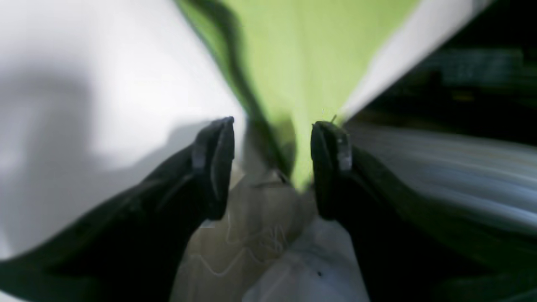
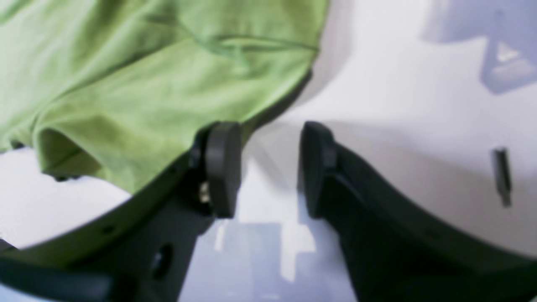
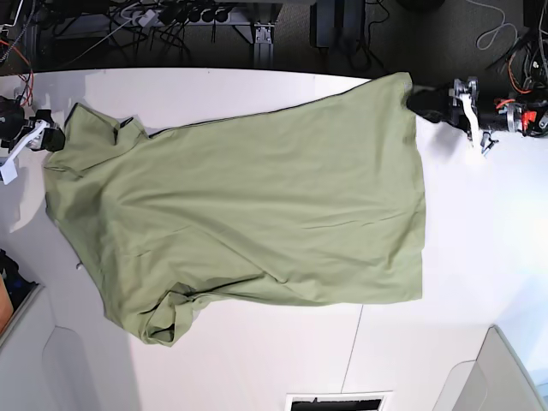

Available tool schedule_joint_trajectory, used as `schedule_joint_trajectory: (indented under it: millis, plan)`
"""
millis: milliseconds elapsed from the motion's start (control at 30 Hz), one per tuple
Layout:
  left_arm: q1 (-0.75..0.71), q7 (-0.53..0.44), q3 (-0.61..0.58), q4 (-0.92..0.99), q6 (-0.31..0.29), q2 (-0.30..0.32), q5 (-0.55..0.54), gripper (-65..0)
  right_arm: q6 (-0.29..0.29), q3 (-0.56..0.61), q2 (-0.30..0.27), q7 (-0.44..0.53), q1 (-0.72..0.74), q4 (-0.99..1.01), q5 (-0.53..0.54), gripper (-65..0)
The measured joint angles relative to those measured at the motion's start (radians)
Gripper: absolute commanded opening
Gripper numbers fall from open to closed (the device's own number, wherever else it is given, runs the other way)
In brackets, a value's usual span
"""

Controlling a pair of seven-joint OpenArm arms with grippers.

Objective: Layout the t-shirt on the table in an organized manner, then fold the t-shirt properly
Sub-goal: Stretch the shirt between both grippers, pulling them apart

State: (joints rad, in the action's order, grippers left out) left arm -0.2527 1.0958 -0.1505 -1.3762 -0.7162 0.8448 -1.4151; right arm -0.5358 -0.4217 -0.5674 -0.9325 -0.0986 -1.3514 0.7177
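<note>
We saw the t-shirt (image 3: 257,223) spread nearly flat across the table (image 3: 479,274), one sleeve bunched near the front edge. Our left gripper (image 1: 272,167) stood released, its 2 jaws apart with a corner of the green cloth lying between them. Our right gripper (image 2: 270,167) was also released, jaws apart over bare tabletop, just beside the shirt's edge.

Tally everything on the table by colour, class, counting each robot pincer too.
Green: 1, the t-shirt
White: 1, the table
Black: 2, the left pincer and the right pincer
Total: 4
</note>
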Motion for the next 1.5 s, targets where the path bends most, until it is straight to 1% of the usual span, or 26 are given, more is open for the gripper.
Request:
schedule_joint_trajectory:
  millis: [67,133,233,267,300,333,367,400,467,500,633,767,833,900,967,1000,1100,1167,1200,1300,1400,1500]
  plan:
    - [-0.043,-0.019,-0.001,-0.045,0.000,-0.003,0.021,-31.4,0.000,0.000,0.000,0.000,0.000,0.000,0.021,-39.7]
    - [-0.063,-0.063,0.000,-0.068,-0.006,-0.013,0.072,-31.4,0.000,0.000,0.003,0.000,0.000,0.000,0.023,-39.7]
    - [-0.061,-0.103,0.001,-0.069,-0.014,-0.051,0.109,-31.5,0.000,0.000,0.004,0.001,0.000,0.000,0.023,-39.9]
    - [-0.057,-0.107,0.002,-0.069,-0.015,-0.070,0.124,-31.5,0.000,0.000,0.005,0.000,0.000,0.000,0.024,-41.5]
    - [-0.054,-0.109,0.005,-0.069,-0.016,-0.078,0.135,-32.4,0.000,0.000,0.005,0.000,0.000,0.000,0.038,-45.5]
    - [-0.052,-0.109,0.005,-0.069,-0.016,-0.087,0.137,-35.1,0.000,0.000,0.006,-0.005,-0.001,0.000,0.051,-51.6]
    - [-0.051,-0.112,0.006,-0.068,-0.016,-0.098,0.148,-40.1,0.000,0.000,0.008,-0.007,-0.001,0.000,0.053,-58.6]
    - [-0.051,-0.124,0.007,-0.068,-0.013,-0.103,0.163,-47.1,0.001,0.000,0.008,-0.009,-0.001,0.002,0.052,-65.0]
    - [-0.051,-0.129,0.009,-0.065,-0.003,-0.111,0.179,-60.5,0.000,0.000,0.009,-0.011,-0.002,0.002,0.053,-65.0]
    - [-0.051,-0.129,0.009,-0.064,0.002,-0.111,0.180,-64.3,0.000,0.000,0.008,-0.012,-0.002,0.002,0.052,-65.0]
    - [-0.058,-0.099,0.064,-0.081,0.001,-0.117,0.189,-65.0,-0.019,-0.001,0.007,0.001,-0.002,0.000,0.061,-65.0]
    - [-0.071,-0.081,0.164,-0.137,0.010,-0.143,0.220,-65.0,-0.030,-0.024,0.007,0.000,-0.004,-0.044,0.079,-65.0]
    - [-0.072,-0.074,0.222,-0.156,0.016,-0.146,0.221,-65.0,-0.032,-0.031,0.005,0.006,-0.004,-0.081,0.082,-65.0]
    - [-0.069,-0.079,0.277,-0.177,0.017,-0.138,0.221,-65.0,-0.034,-0.032,0.005,0.021,0.001,-0.117,0.076,-65.0]
    - [-0.064,-0.114,0.313,-0.187,0.018,-0.136,0.218,-65.0,-0.037,-0.032,0.005,0.034,0.016,-0.140,0.068,-65.0]
    - [-0.064,-0.131,0.321,-0.187,0.018,-0.136,0.221,-65.0,-0.041,-0.032,0.005,0.039,0.033,-0.141,0.063,-65.0]
    - [-0.068,-0.186,0.326,-0.187,0.020,-0.139,0.286,-65.0,-0.042,-0.033,0.005,0.046,0.100,-0.132,0.047,-65.0]
    - [-0.063,-0.223,0.326,-0.187,0.021,-0.151,0.327,-65.0,-0.045,-0.033,0.005,0.053,0.137,-0.111,0.050,-65.0]
    - [-0.052,-0.225,0.326,-0.186,0.021,-0.161,0.353,-65.0,-0.044,-0.033,0.005,0.057,0.153,-0.095,0.047,-65.0]
    - [0.008,-0.245,0.326,-0.160,0.021,-0.200,0.430,-65.0,-0.044,-0.029,0.010,0.068,0.208,-0.042,0.038,-65.0]
    - [0.095,-0.252,0.327,-0.117,0.021,-0.232,0.463,-65.0,-0.040,-0.001,0.010,0.076,0.265,0.011,0.039,-65.0]
    - [0.166,-0.257,0.312,-0.061,0.021,-0.244,0.473,-65.0,-0.040,0.043,0.010,0.084,0.291,0.050,0.037,-65.0]
